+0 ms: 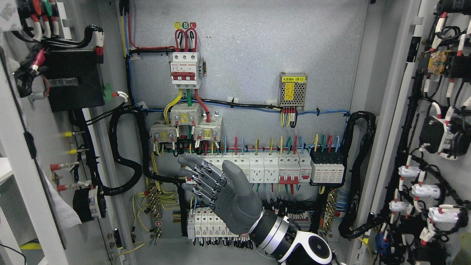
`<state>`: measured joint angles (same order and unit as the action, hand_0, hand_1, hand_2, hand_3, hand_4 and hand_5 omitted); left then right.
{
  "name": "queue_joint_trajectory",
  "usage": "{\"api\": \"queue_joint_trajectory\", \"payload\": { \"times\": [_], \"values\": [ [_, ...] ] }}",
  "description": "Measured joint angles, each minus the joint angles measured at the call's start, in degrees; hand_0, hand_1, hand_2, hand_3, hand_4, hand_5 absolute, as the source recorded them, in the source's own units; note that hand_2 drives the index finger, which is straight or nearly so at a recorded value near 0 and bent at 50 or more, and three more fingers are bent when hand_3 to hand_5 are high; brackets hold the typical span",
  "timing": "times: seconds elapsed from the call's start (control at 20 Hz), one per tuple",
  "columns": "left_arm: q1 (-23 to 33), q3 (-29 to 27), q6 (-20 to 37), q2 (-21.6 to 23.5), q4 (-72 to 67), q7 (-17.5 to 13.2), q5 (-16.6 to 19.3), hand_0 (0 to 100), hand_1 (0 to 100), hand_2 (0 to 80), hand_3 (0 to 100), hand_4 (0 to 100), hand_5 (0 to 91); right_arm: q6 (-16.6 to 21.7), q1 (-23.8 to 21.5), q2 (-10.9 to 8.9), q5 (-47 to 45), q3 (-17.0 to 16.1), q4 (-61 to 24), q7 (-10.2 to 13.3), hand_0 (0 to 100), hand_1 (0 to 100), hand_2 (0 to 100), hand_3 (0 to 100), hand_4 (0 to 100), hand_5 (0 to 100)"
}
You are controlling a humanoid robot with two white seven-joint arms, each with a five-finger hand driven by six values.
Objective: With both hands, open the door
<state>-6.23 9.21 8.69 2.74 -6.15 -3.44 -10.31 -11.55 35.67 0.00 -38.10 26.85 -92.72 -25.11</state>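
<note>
We see a gray cabinet (250, 48) full of wires, and both doors are swung wide open. The left door (55, 110) stands at the left edge and the right door (438, 129) stands at the right edge, each with black parts and wires on its inner side. One robot arm comes in from the lower right, so this is the right hand (217, 191). It is gray, with dark metal links on the fingers (204, 176). The fingers are spread out and nearly straight, pointing up and to the left. The hand holds nothing. It is held up in front of the white switches (265, 167) in the middle row, and we cannot tell if it touches them. More white switches (209, 222) sit in a lower row just under the hand. Near the top is a big white breaker (186, 70) with red wires looping in from above. To the right of it is a small metal box (293, 89) with a yellow label. A thick black cable (127, 154) bends along the left side inside the cabinet, and another black cable (358, 173) bends along the right side.
</note>
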Motion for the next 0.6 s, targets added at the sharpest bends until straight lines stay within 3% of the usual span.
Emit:
{"api": "queue_joint_trajectory", "payload": {
  "times": [0.6],
  "values": [
    [0.03,0.03,0.08,-0.01,0.0,0.01,0.02,30,0,2.7,3,4,0.0,0.01,-3.65,0.0,-0.15,9.1,-4.57,-0.58,22,0,0,0,0,0]
  ]
}}
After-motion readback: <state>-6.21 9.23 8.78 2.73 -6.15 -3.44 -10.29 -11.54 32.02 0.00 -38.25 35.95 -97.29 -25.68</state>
